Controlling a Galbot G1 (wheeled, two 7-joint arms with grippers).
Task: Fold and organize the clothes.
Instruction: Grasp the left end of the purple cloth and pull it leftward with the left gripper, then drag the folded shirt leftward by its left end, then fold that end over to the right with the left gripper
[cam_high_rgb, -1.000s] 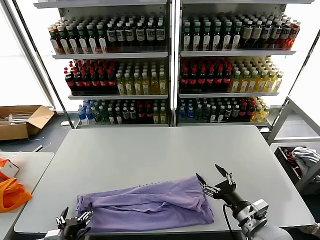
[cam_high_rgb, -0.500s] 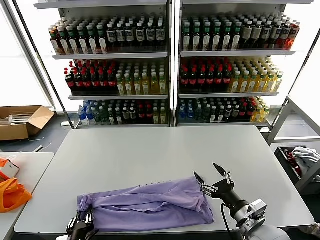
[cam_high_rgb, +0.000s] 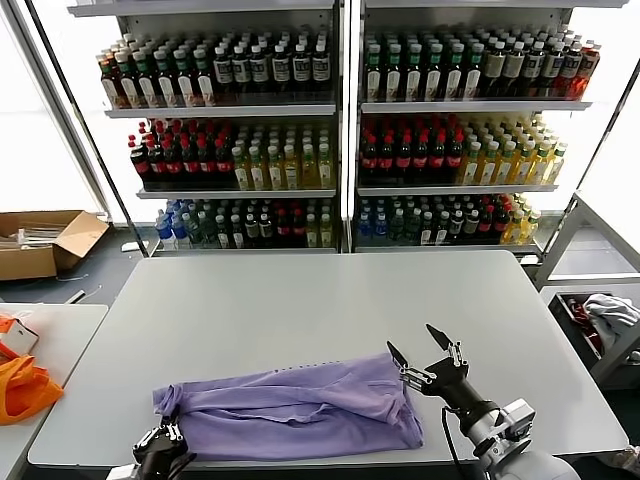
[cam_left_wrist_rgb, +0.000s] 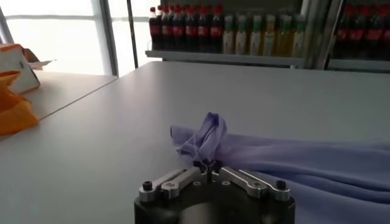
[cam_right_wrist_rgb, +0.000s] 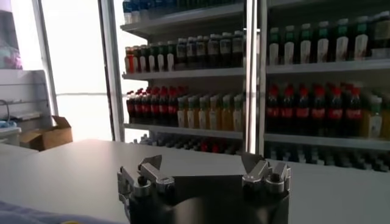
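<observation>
The left gripper (cam_high_rgb: 165, 440) sits at the near left edge of the grey table (cam_high_rgb: 300, 300), its fingers pressed together on the left end of the lavender T-shirt (cam_high_rgb: 290, 410). The left wrist view makes this plain: the two fingers (cam_left_wrist_rgb: 183, 178) meet at the middle, and a bunched, puckered corner of the T-shirt (cam_left_wrist_rgb: 204, 137) rises right at their meeting point, pinched between the tips. The head view shows the fingers of that gripper closed on the fabric's end, so the pinch itself can be read there too.

From that corner the T-shirt stretches rightward along the near part of the table as a long, loosely folded band with soft creases, its far end lying close to the right gripper (cam_high_rgb: 422, 362). That gripper hovers just beside the shirt's right end with its fingers spread wide, holding nothing. The right wrist view confirms the spread, the two fingers (cam_right_wrist_rgb: 149, 173) standing well apart, and catches only a sliver of lavender at its lower corner; otherwise it looks across the bare table top toward the shelves.

Behind the table stand two shelf units full of bottles (cam_high_rgb: 340, 130), red, yellow, green and dark drinks in rows. On the robot's left the head view shows a side table with a bright orange fabric item (cam_high_rgb: 22, 388), also seen in the left wrist view, and a cardboard box (cam_high_rgb: 45, 240) on the floor farther back
</observation>
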